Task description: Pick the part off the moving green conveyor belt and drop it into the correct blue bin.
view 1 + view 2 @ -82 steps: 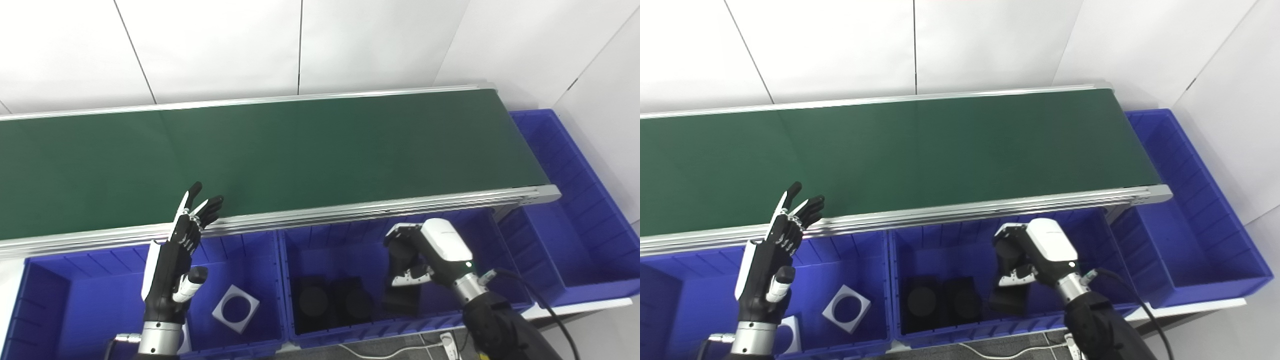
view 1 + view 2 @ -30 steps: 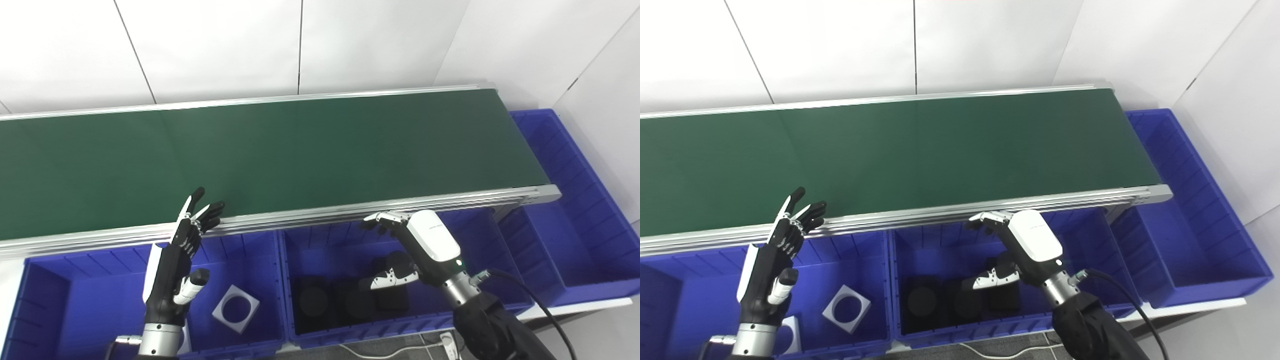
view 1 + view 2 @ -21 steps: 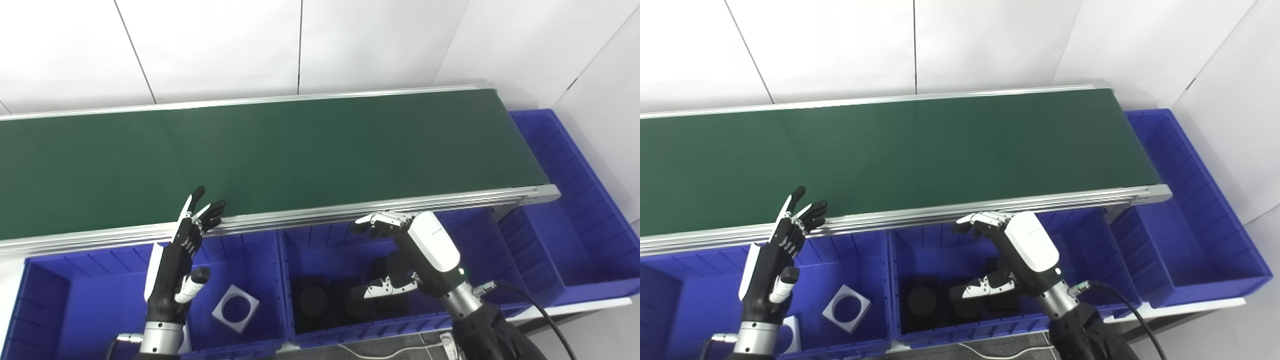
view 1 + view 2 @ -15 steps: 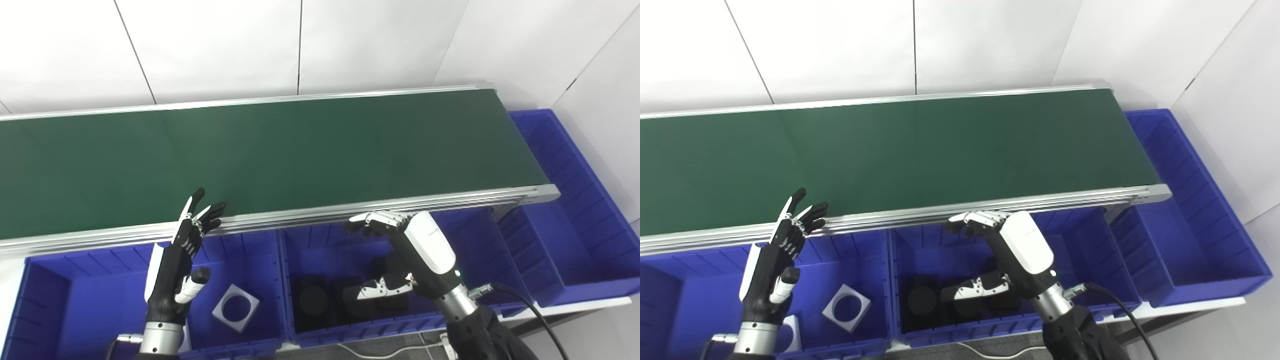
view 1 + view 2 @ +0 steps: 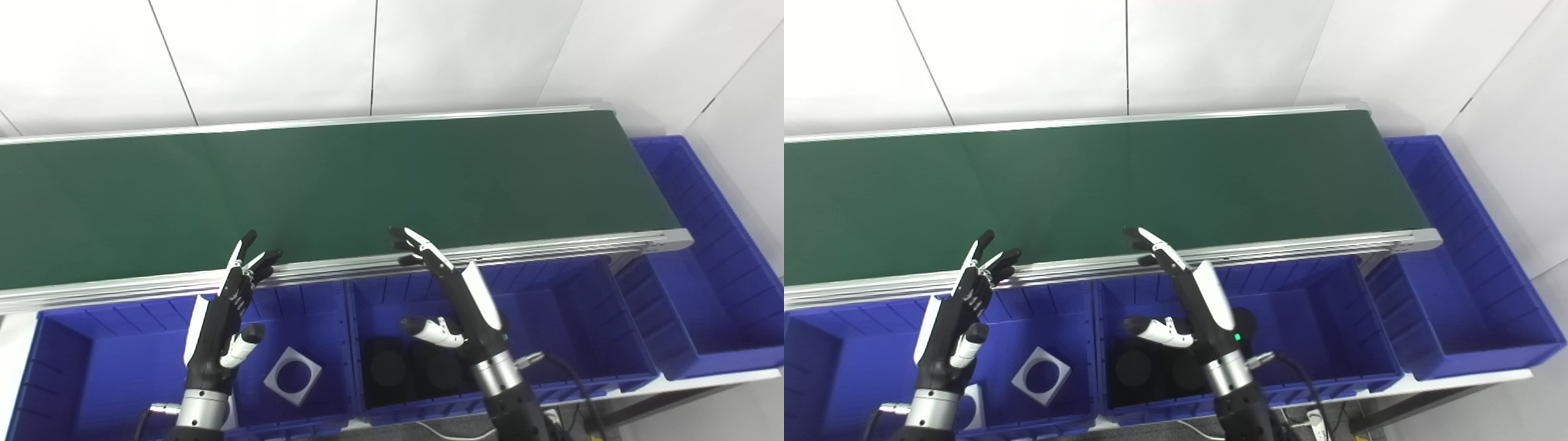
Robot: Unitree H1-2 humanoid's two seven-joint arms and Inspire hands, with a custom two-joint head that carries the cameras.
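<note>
Both hands were empty with fingers spread: left hand over the left blue bin, right hand over the middle blue bin. The middle bin held the black parts, the left one a white square part with a round hole. The green conveyor belt carried nothing, and the right-end bin looked bare.

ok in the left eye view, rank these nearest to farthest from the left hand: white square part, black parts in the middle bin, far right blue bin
1. white square part, just right of the left hand, same bin.
2. black parts, middle bin, farther right.
3. far right blue bin, past the belt's end.
</note>
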